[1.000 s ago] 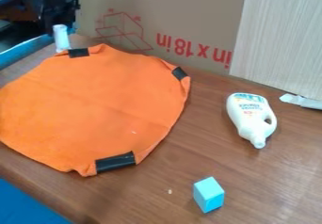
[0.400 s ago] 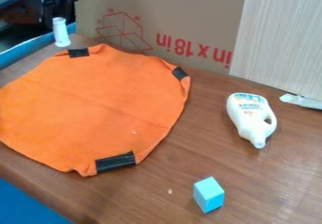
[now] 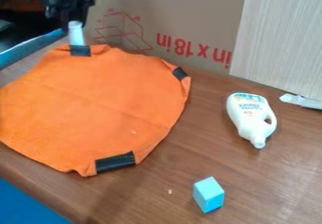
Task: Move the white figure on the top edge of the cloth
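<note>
Across the table [image 3: 160,188] from the hand, nearest to me, a light-blue block [image 3: 208,194] sat well apart from the work, so it was unlikely to be knocked. Farther in, a white bottle [image 3: 252,118] lay off to one side of the hand, also clear of the cloth. Between me and the hand, the orange cloth [image 3: 100,105] was spread out, giving the figure somewhere broad to go; its black patches [image 3: 116,162] probably kept the rim from curling. Beyond it, at the cloth's far edge, the white figure [image 3: 76,34] was upright just below the hand, its base beside a patch; I couldn't tell if it bore weight. The black gripper [image 3: 70,20] seemed closed on its upper part, a sensible hold for setting it down standing. Behind the hand rose a cardboard sheet [image 3: 189,11].
</note>
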`<control>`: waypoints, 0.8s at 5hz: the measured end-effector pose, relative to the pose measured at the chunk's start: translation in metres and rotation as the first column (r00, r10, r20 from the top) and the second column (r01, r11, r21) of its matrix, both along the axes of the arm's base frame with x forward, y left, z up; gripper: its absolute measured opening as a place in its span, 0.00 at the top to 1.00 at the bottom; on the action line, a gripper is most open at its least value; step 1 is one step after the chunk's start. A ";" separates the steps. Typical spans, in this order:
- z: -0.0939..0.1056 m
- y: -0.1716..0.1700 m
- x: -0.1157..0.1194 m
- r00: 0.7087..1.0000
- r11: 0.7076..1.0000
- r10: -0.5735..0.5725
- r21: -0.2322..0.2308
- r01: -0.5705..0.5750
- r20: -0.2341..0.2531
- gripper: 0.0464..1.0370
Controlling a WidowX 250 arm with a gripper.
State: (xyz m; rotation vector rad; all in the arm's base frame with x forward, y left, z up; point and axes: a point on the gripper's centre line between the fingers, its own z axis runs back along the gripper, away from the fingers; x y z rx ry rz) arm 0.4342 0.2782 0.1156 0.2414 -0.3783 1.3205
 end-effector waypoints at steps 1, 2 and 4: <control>0.010 -0.041 0.014 0.994 0.994 -0.109 -0.029 0.108 -0.012 0.50; -0.002 -0.074 0.019 0.980 0.982 -0.186 -0.054 0.183 -0.066 0.50; 0.014 -0.108 0.010 0.957 0.956 -0.285 -0.087 0.279 -0.057 0.50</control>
